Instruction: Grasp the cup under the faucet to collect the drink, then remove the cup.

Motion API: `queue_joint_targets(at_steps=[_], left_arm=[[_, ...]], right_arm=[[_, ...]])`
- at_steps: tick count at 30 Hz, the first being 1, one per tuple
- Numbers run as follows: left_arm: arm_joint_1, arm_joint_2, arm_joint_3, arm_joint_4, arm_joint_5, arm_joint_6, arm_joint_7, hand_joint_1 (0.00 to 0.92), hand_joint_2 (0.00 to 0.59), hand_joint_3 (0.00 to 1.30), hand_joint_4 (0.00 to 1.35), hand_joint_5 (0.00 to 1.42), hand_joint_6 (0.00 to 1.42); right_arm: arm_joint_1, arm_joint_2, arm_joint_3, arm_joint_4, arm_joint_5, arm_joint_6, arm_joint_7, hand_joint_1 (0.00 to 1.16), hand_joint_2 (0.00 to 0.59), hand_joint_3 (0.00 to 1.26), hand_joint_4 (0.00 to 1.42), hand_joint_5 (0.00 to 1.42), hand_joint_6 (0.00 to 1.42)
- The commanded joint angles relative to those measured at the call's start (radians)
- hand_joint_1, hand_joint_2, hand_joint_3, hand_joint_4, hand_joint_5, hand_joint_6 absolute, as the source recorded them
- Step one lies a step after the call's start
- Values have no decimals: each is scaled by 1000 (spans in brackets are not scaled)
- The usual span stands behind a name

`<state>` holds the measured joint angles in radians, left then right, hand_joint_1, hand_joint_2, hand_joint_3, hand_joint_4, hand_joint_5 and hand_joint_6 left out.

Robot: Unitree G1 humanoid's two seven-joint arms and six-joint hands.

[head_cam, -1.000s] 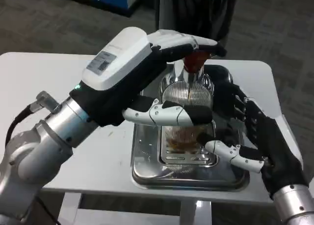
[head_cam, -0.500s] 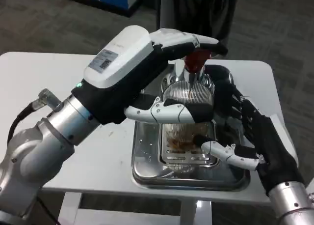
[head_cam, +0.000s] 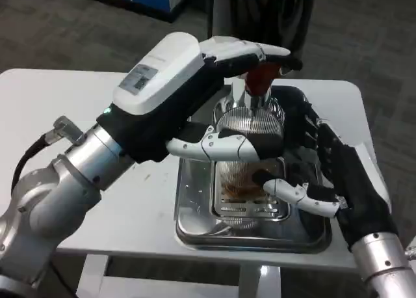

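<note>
Cup (head_cam: 242, 179) sits hemmed between left hand (head_cam: 214, 83) and right hand (head_cam: 325, 174).

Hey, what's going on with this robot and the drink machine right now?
The robot is filling a cup at a drink dispenser. Its left hand rests on the red tap handle at the top of the faucet. Its right hand reaches around the clear cup that sits under the faucet on the metal drip tray. The cup looks to hold some brownish drink. Whether the right hand is actually gripping the cup is hard to tell.
</note>
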<state>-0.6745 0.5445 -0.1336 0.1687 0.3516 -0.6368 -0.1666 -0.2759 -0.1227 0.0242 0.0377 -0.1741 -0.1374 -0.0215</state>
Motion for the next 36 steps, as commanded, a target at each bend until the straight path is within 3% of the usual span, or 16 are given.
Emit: queue_joint_targets(at_steps=[1,17,36], left_arm=[[43,20,-28,51,56,37,-39,0,106,360,313,336,260],[38,27,-43,70,84,15,-20,0,116,361,315,336,260],[62,53,-31,74,113,-46,23,0,123,476,413,402,312]], right_arm=[[2,15,14,6,-7,-21,-13,894,136,103,152,183,238],[-14,36,23,40,-4,-24,-19,841,153,132,207,224,235],[-22,41,15,57,10,-24,-27,817,163,125,195,209,230]])
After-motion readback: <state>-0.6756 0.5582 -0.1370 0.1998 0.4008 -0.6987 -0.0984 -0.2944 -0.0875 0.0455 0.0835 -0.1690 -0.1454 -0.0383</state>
